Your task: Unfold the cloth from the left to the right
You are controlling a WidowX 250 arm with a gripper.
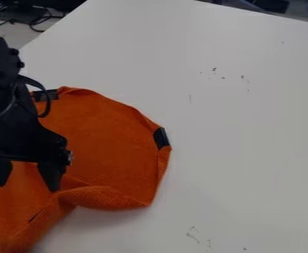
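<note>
1. Your arm [8,123] points down over the orange cloth [110,143], its fingers [51,173] spread apart.
2. Your cloth lies toward the worktop's [249,138] left edge, partly spread, its lower border rumpled.

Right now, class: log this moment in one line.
orange fabric cloth: lower edge bunched | black two-finger gripper: open, over cloth | white tabletop: beneath

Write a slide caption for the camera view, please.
Open black gripper over a rumpled orange cloth on a white table.
</note>
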